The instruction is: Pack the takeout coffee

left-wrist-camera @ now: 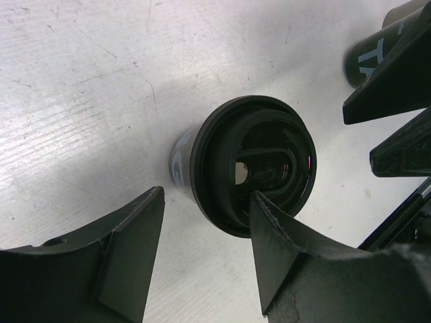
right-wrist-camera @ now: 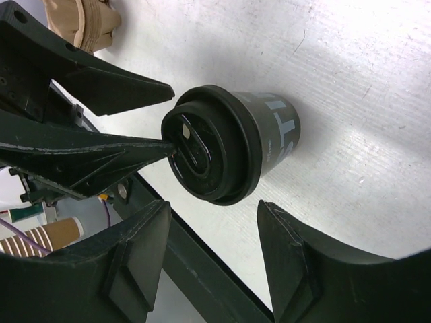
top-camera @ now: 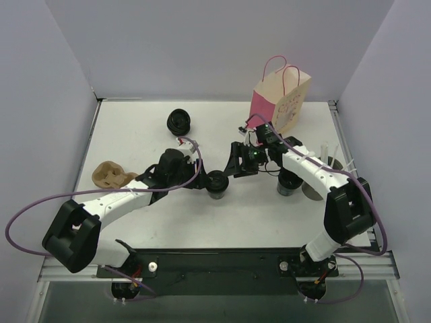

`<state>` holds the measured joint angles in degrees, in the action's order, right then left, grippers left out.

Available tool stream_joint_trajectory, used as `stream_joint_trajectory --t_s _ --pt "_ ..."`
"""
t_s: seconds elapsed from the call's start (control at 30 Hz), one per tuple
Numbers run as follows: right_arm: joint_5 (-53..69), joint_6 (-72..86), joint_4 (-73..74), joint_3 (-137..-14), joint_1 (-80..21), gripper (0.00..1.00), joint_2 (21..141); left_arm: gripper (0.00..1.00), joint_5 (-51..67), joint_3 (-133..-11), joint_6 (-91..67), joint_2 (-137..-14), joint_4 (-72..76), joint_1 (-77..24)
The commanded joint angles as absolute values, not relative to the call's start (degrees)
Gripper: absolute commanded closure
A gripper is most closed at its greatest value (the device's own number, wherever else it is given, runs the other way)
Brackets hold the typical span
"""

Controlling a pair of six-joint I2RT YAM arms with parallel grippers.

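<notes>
— Takeout coffee cup (top-camera: 217, 183): where does it stand, and does either arm have it?

— Starting from the left edge of the bench (top-camera: 269, 222), a tan cardboard piece (top-camera: 111, 175) lies there, and a ribbed black stack (top-camera: 178, 122) sits toward the far edge. Next is the left gripper (left-wrist-camera: 207, 198), with its fingers spread apart. One fingertip (right-wrist-camera: 151, 148) reaches over the cup's lid and the other is clear of it. The cup stands upright mid-bench with its black lid on. The right gripper (right-wrist-camera: 214, 208) faces it from the other side, partly open and gripping nothing, with the cup just past its tips.

— Any writing?

— Pale block letters run down the cup's dark side, but only part of them shows, so no word can be read. A second cup (top-camera: 289, 183), lettered likewise, stands further right under the right arm. The pink paper bag (top-camera: 279, 97) stands by the far right corner, and its print is too small to read.
</notes>
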<state>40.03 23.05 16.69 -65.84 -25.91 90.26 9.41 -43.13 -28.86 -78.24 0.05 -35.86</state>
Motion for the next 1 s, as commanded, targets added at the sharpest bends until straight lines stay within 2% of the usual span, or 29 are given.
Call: stream_joint_trajectory --t_s 0.0,0.3,0.83,0.97 --pt "41.92 20.48 20.13 -69.26 -25.66 0.45 92.37 0.38 7.82 -43.15 -26.1 -80.42 -5.01 -35.51" --pt "42.1 19.16 21.18 -71.19 -25.66 0.44 94.13 0.38 8.09 -42.45 -26.54 -80.95 -3.96 -35.51" --pt "42.45 16.88 22.41 -75.68 -25.22 0.51 101.69 0.39 8.35 -41.49 -27.51 -82.0 -2.11 -35.59" --pt "42.19 16.52 21.71 -73.39 -25.22 0.61 102.66 0.39 8.18 -40.17 -28.21 -82.18 -1.06 -35.77"
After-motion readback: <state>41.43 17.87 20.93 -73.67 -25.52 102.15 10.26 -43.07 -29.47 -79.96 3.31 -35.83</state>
